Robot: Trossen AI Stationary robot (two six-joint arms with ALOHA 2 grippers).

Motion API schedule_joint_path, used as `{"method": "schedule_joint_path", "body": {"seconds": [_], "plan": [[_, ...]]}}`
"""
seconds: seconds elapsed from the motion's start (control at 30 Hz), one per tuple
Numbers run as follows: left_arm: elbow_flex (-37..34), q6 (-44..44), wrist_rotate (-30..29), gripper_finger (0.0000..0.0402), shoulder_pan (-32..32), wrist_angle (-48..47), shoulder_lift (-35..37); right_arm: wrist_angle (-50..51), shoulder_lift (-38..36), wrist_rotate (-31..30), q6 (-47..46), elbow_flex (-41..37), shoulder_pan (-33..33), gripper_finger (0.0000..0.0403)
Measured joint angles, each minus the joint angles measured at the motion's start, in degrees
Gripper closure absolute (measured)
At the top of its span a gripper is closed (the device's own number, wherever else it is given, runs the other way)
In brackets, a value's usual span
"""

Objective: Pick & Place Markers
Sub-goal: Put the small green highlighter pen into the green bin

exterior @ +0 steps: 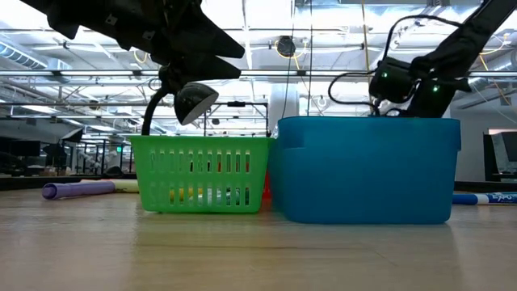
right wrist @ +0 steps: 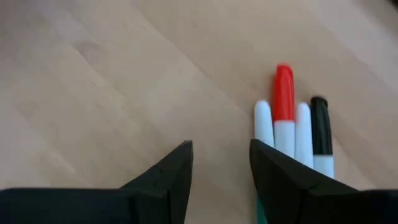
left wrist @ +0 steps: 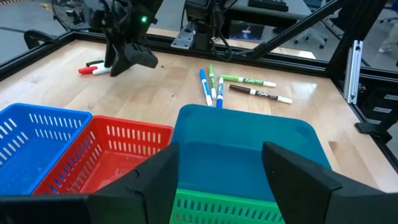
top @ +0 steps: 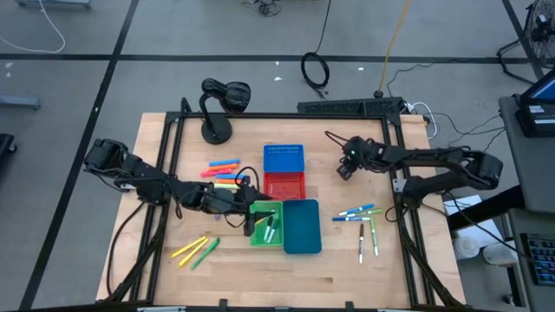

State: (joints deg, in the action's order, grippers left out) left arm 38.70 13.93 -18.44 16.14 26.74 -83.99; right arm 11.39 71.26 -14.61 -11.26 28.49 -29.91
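My right gripper [top: 345, 170] hangs open, tilted down, close above the bare wood at the table's far right. Just beside its fingers lie a red-capped white marker [right wrist: 283, 106] and a black-capped one [right wrist: 319, 130]; nothing is between the fingers [right wrist: 221, 165]. More markers lie in groups: blue, green and white ones [top: 361, 213] at the right, orange, pink and yellow ones [top: 222, 167] at the left, and yellow and green ones [top: 196, 250] near the front. My left gripper [top: 251, 222] stays open and empty over the green bin [left wrist: 249, 208].
Four bins stand together mid-table: blue [top: 284, 159], red [top: 284, 185], green [top: 265, 227] with a few markers in it, and teal [top: 302, 227]. A black stand [top: 218, 108] rises at the far edge. A black frame [top: 401, 186] borders the table.
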Motion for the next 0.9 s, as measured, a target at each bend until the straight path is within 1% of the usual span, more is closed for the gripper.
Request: {"method": "schedule_joint_path", "body": {"seconds": [0.17,0.4,0.63,0.77,0.9], "plan": [[0.00,0.00,0.16,0.0167,0.00,0.00,0.00,0.44,-2.23,-0.29,0.05,0.00,-0.02,0.0259],[0.00,-0.02,0.15,0.0167,0.00,0.00,0.00,2.38,-2.02,-0.49,1.03,-0.11,-0.73,0.0259],[0.00,-0.02,0.15,0.0167,0.00,0.00,0.00,-0.84,-2.01,-0.26,2.71,-4.36,-2.81,0.0262],[0.00,-0.02,0.15,0.0167,0.00,0.02,0.00,-1.28,-2.16,-0.05,3.00,-5.11,-3.43,0.0262],[0.00,-0.04,0.15,0.0167,0.00,0.02,0.00,-1.89,-2.16,3.82,2.98,-5.13,-3.52,0.0262]]}}
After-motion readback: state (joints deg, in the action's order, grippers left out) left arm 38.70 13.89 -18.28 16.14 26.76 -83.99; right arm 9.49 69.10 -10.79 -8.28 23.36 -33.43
